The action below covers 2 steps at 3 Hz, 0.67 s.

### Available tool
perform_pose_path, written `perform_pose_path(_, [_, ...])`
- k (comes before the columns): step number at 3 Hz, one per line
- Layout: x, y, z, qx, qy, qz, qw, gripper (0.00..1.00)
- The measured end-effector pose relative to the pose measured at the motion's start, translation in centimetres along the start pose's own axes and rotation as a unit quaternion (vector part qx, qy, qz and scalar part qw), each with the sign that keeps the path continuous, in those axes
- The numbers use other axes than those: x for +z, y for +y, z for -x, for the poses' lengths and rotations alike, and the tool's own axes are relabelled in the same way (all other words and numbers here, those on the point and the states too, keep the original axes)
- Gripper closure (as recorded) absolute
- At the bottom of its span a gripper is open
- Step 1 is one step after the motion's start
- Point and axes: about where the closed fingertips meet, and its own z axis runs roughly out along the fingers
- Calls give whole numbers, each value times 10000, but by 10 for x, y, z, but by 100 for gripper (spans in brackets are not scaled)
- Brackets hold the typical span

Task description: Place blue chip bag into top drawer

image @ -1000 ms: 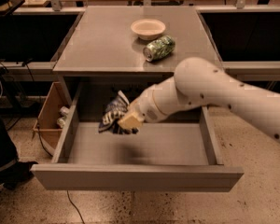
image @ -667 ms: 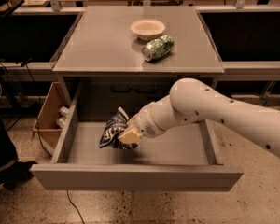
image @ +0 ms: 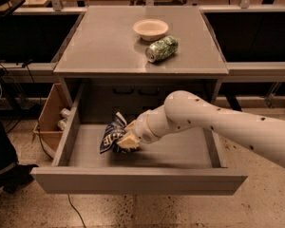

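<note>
The top drawer point(image: 137, 179) is pulled open below the grey cabinet top, with its plain front panel towards me. My gripper point(image: 127, 140) is inside the drawer at its left-middle, low over the floor, shut on the blue chip bag point(image: 112, 134). The crinkled dark blue bag with white lettering hangs from the fingers to the left, its lower edge at or near the drawer floor. My white arm reaches in from the right over the drawer's right side.
A cream bowl point(image: 150, 29) and a green soda can point(image: 162, 48) lying on its side sit on the cabinet top point(image: 99, 46). A cardboard box point(image: 50, 120) with items stands left of the drawer. Dark cables and a dark object lie at far left.
My gripper has moved the bag down and slightly towards the front of the drawer, closer to the drawer floor. The bag stays held.
</note>
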Motion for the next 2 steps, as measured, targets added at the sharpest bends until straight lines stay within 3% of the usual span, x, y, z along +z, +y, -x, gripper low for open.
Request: perform_pose_path(2, [18, -28, 7, -208, -96, -144, 9996, 58])
